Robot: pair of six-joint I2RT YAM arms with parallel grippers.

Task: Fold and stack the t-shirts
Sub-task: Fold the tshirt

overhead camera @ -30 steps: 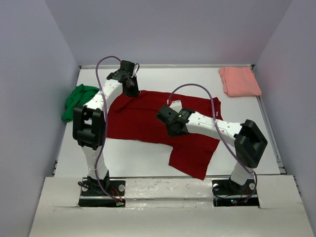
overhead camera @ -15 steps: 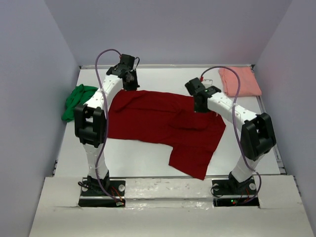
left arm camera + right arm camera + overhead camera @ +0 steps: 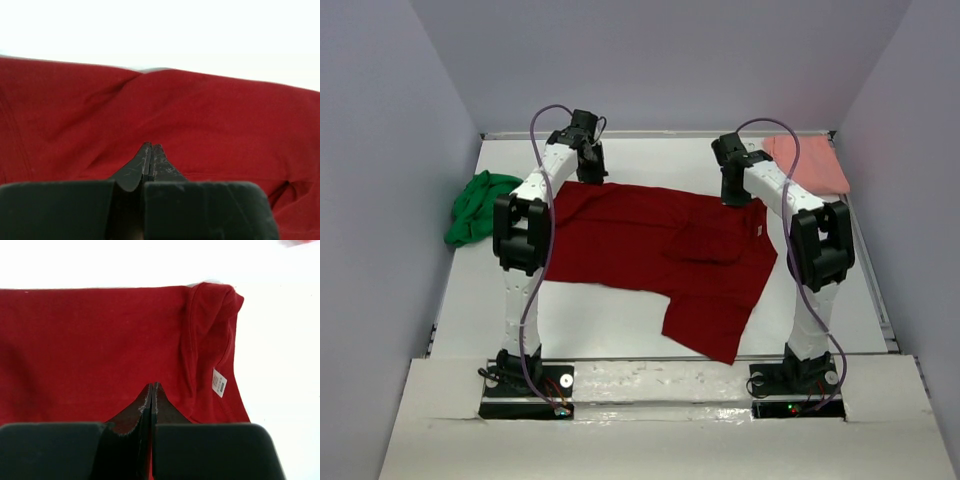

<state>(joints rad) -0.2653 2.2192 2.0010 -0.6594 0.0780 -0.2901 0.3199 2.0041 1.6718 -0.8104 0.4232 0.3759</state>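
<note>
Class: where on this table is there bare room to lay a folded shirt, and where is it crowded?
Free: the near-left table between the dark red shirt and the front ledge; the far strip between the left gripper and right gripper. Crowded: the middle under that shirt; green shirt at the left edge; pink shirt far right.

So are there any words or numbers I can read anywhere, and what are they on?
The white tag sewn inside the dark red shirt: it has tiny grey marks, too small and blurry to read.
The green shirt: no words or numbers show.
The pink shirt: no words or numbers show.
Nothing else in these pictures shows any writing.
</note>
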